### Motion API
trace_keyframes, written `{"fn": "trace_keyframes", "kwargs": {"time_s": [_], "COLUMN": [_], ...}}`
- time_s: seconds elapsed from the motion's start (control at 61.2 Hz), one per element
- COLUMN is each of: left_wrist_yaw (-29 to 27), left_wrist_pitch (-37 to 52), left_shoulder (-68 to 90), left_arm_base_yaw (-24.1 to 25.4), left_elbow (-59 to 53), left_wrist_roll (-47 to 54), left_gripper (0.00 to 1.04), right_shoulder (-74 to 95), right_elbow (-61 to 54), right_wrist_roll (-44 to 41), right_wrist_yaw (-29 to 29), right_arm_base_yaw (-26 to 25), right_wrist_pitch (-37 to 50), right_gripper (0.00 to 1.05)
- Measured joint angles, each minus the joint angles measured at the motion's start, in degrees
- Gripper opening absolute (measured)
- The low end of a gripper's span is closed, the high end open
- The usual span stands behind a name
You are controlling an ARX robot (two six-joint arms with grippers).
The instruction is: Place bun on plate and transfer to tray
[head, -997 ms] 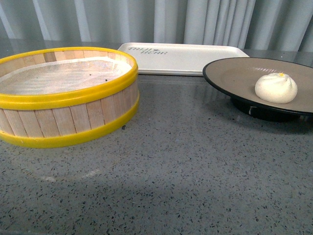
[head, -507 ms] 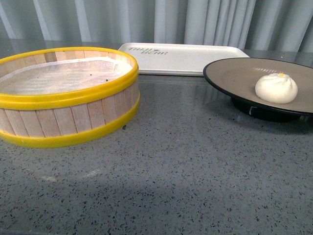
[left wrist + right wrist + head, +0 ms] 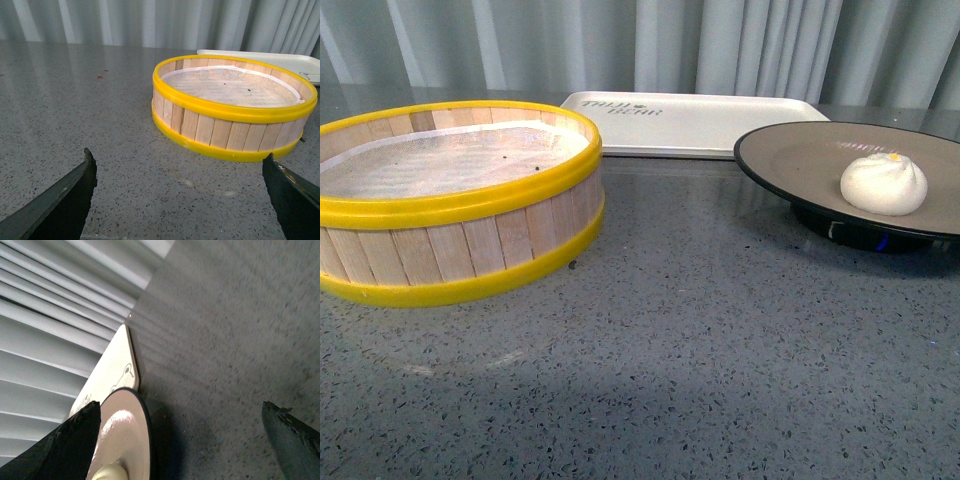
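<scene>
**Bun seated on the plate; both hands open and empty**

Front view: neither hand is in view. The bun [image 3: 883,184] rests on the plate [image 3: 790,150], off centre. The plate stands on the speckled grey surface [image 3: 700,350] close to the tray [image 3: 720,120] but not on it. The tray lies flat in front of the grey curtain [image 3: 720,40].

Left hand [image 3: 179,159]: the jaws are spread wide and grip nothing. Both dark fingers [image 3: 60,200] hang over bare surface. Ahead of this hand, and apart from it, stands the yellow-rimmed wooden steamer basket [image 3: 235,105], which is lined with white paper. A corner of the tray shows beyond the basket.

Right hand [image 3: 181,407]: the jaws are likewise wide apart, with nothing held. The plate lies just beside one finger, its black rim reaching into the gap. Whether rim and finger touch cannot be told. The bun sits on the plate near that same finger. The tray lies beyond the plate, farther from this hand, with its printed end nearest.
</scene>
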Motion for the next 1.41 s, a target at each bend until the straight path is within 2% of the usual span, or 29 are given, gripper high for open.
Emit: {"fn": "trace_keyframes", "kwargs": {"time_s": [0.163,0.621,0.686,0.801,0.98,1.144,1.405], "left_wrist_yaw": [0.0,0.0,0.0,0.0,0.0,0.0,0.0], "left_wrist_pitch": [0.0,0.0,0.0,0.0,0.0,0.0,0.0], "left_shoulder": [0.0,0.0,0.0,0.0,0.0,0.0,0.0], "left_arm_base_yaw": [0.0,0.0,0.0,0.0,0.0,0.0,0.0], "left_elbow": [0.0,0.0,0.0,0.0,0.0,0.0,0.0], "left_wrist_roll": [0.0,0.0,0.0,0.0,0.0,0.0,0.0], "left_gripper": [0.98,0.98,0.98,0.98,0.98,0.98,0.98], "right_shoulder": [4.5,10.4,10.7,10.8,10.8,10.2,7.2], "right_elbow": [1.2,5.6,5.8,5.9,5.9,6.0,5.9], "right_wrist_roll": [6.5,13.9,14.4,14.7,14.8,14.6,15.2], "right_wrist_yaw": [-1.4,-2.1,-2.0,-1.8,-1.6,-1.9,-2.0], "right_arm_base_yaw": [4.9,15.4,16.3,17.2,17.3,17.3,17.3], "right_wrist_pitch": [-0.5,0.6,0.5,-0.3,-1.5,-1.6,0.7], "right_gripper": [0.96,0.96,0.87,0.62,0.31,0.06,0.03]}}
